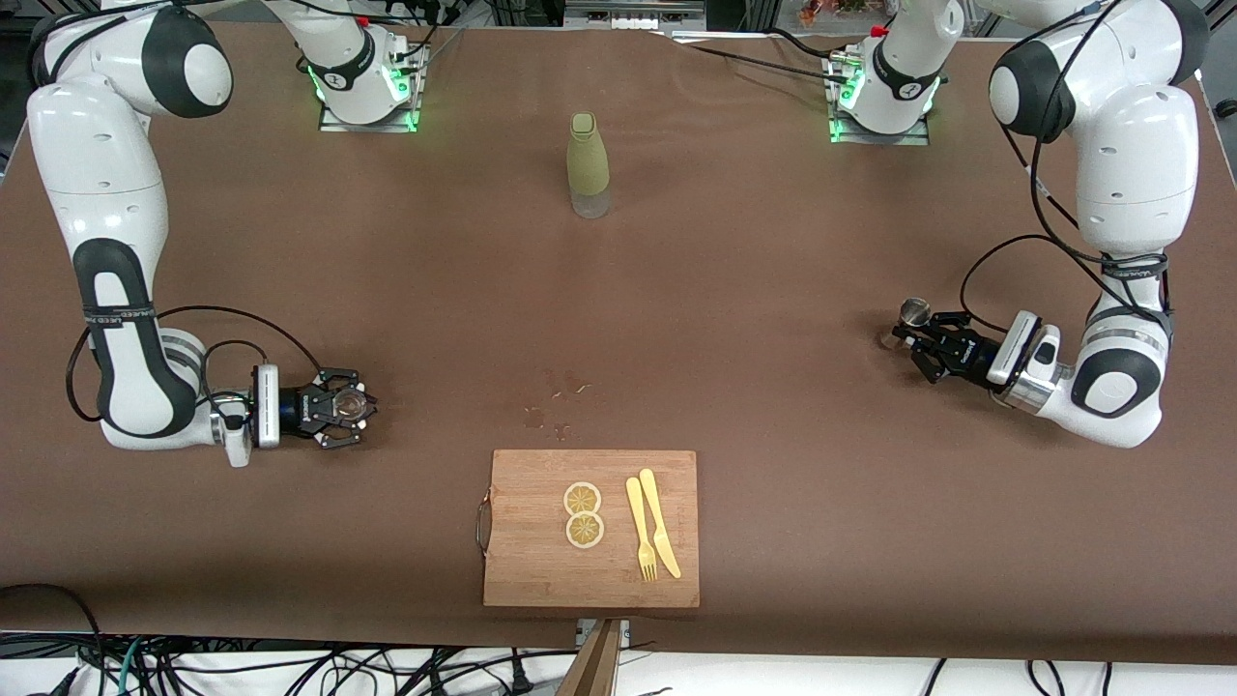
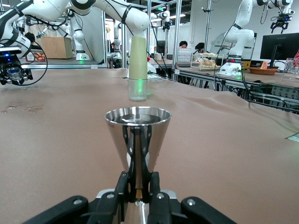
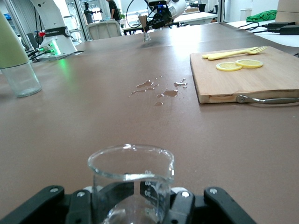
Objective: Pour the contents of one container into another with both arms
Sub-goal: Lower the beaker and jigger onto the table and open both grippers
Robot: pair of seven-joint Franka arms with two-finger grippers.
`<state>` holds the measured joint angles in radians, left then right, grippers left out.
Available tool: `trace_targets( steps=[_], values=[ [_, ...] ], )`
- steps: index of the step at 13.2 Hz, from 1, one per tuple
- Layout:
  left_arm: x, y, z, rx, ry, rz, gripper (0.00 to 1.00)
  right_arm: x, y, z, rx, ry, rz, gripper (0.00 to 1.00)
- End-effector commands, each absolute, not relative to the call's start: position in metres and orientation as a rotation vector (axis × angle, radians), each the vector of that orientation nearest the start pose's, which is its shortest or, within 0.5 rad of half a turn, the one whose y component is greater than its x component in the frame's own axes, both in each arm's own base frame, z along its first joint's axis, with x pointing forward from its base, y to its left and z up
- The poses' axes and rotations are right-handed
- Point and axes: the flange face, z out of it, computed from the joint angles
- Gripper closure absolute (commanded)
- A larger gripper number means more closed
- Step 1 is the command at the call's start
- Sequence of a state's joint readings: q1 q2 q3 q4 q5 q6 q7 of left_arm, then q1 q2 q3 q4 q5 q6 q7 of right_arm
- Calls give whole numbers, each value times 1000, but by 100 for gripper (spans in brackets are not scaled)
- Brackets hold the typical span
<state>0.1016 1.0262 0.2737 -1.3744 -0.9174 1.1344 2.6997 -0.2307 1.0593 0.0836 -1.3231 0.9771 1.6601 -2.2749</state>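
My left gripper (image 1: 916,340) is shut on the narrow waist of a shiny steel cone-shaped jigger (image 1: 913,311), held upright low over the table at the left arm's end. The left wrist view shows the jigger (image 2: 138,135) straight ahead, pinched between the fingers (image 2: 122,186). My right gripper (image 1: 359,407) is shut on a small clear glass beaker (image 1: 350,403) low over the table at the right arm's end. In the right wrist view the beaker (image 3: 131,179) stands upright between the fingers (image 3: 181,205). I cannot tell what either vessel contains.
A tall bottle with an olive sleeve (image 1: 588,164) stands mid-table near the bases. A wooden cutting board (image 1: 522,570) lies at the edge nearest the front camera, bearing two lemon slices (image 1: 583,514), a yellow fork and a knife (image 1: 653,536). Small wet spots (image 1: 551,411) lie near it.
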Motion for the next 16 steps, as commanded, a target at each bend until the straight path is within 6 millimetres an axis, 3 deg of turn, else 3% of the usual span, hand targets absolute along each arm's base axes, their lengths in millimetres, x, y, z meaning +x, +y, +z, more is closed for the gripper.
trace_targets(
  steps=[1,3,4,5,6,9,12,14,15,16],
  values=[
    [587,99,109,845,-1639,759,100,671,-28,89,-1398,-1471,-836,91],
    [583,98,97,850,-1624,755,100,669,-32,87,-1407,-1463,-830,85],
    [581,98,89,845,-1620,766,100,669,-33,87,-1412,-1459,-824,72],
    [581,98,85,840,-1633,782,100,668,-38,86,-1419,-1463,-823,51],
    [581,100,83,846,-1641,783,100,668,-39,86,-1419,-1469,-826,1],
    [582,99,84,843,-1644,788,100,668,-49,85,-1446,-1462,-813,0],
    [581,103,84,847,-1644,792,100,664,-74,86,-1476,-1459,-782,0],
    [581,106,84,854,-1643,798,71,659,-98,91,-1512,-1429,-734,0],
    [580,107,83,856,-1640,798,26,659,-110,96,-1529,-1422,-716,0],
    [580,107,83,856,-1641,798,0,660,-124,103,-1553,-1414,-696,0]
  ],
)
